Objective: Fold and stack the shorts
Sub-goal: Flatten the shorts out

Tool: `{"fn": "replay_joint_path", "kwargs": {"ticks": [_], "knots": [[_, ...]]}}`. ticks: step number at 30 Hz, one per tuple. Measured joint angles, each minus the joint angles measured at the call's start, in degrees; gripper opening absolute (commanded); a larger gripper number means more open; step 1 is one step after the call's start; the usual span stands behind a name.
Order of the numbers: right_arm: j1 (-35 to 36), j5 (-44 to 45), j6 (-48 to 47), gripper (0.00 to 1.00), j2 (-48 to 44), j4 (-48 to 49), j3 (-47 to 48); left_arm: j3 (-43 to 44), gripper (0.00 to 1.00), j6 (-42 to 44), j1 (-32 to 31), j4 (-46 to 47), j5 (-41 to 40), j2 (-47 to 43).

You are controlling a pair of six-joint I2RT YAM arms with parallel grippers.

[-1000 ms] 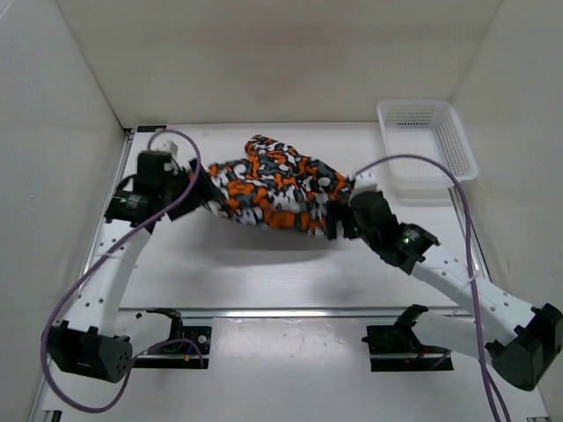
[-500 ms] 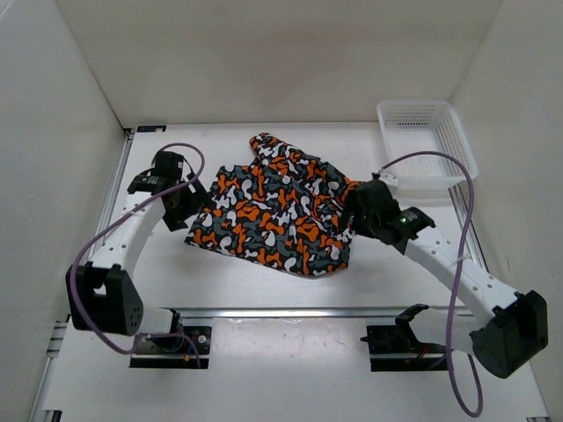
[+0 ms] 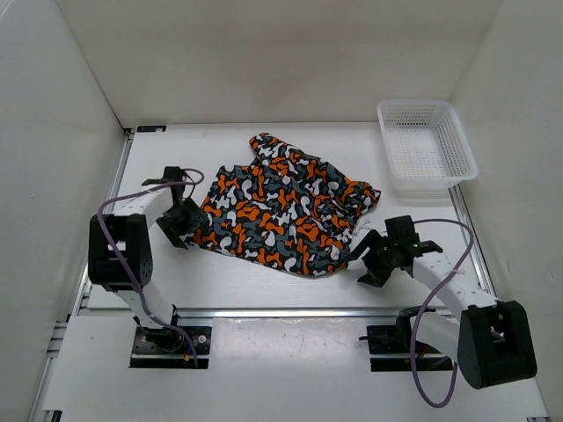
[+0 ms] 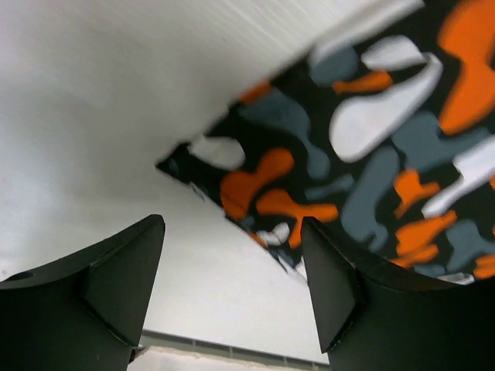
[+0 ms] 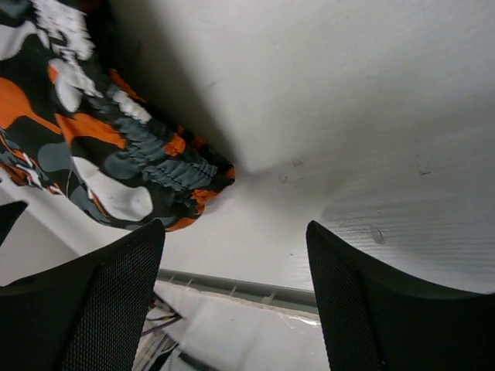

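Observation:
The shorts (image 3: 280, 209), in an orange, black, grey and white blotch print, lie spread flat in the middle of the white table (image 3: 264, 290). My left gripper (image 3: 183, 221) sits just off their left edge, open and empty. In the left wrist view a pointed corner of the shorts (image 4: 348, 147) lies beyond the left gripper (image 4: 232, 290), whose right finger (image 4: 340, 294) overlaps the cloth's edge. My right gripper (image 3: 364, 262) is off the shorts' near right corner, open and empty. The right wrist view shows the gathered waistband (image 5: 147, 158) ahead of the right gripper (image 5: 236, 297).
A white mesh basket (image 3: 426, 146) stands at the far right corner. White walls close in the table on three sides. A metal rail (image 3: 281, 311) runs along the near edge, between the two arm bases.
A second ago both grippers held the bunched shorts up. The shorts now lie flat, both grippers have let go and drawn back, the right one toward the near edge.

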Motion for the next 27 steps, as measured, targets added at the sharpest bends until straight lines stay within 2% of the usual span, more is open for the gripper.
{"fn": "replay_joint_path", "kwargs": {"ticks": [6,8,9,10,12,13,16,17,19,23,27], "knots": [[-0.5,-5.0,3.1,0.78,3.1,5.8,-1.0,0.4,0.61,0.3,1.8,1.0,0.5,6.2],[-0.5,-5.7,4.2,0.74,3.8,8.3,-1.4,0.5,0.53,0.6,1.8,1.3,0.5,6.3],[-0.5,-6.1,4.9,0.72,4.2,9.9,-2.0,0.5,0.39,0.7,1.8,1.3,0.5,6.3],[-0.5,-6.5,5.7,0.69,5.0,11.5,-2.7,0.5,0.29,0.5,1.8,1.4,0.6,6.4],[-0.5,-7.1,7.1,0.64,7.1,14.1,-4.0,0.9,0.14,0.8,1.8,1.3,0.9,6.7],[-0.5,-8.0,7.9,0.62,8.0,15.0,-4.3,0.9,0.10,0.9,1.8,1.4,1.0,6.8],[0.2,-8.5,9.5,0.42,10.2,17.9,-4.5,1.2,0.10,1.0,1.8,1.4,1.5,7.1],[0.6,-8.0,9.9,0.23,10.6,18.4,-4.5,1.2,0.10,1.0,1.8,1.5,1.6,7.1],[1.5,-6.2,9.9,0.00,11.0,18.6,-4.4,1.3,0.10,1.1,1.8,1.5,1.8,7.1],[1.3,-1.8,7.8,0.00,13.0,14.8,0.4,1.6,0.10,1.1,1.8,2.1,3.2,7.1],[-2.3,1.0,3.9,0.00,17.8,11.8,12.8,6.0,0.10,1.1,1.8,0.8,5.7,7.1]]}}
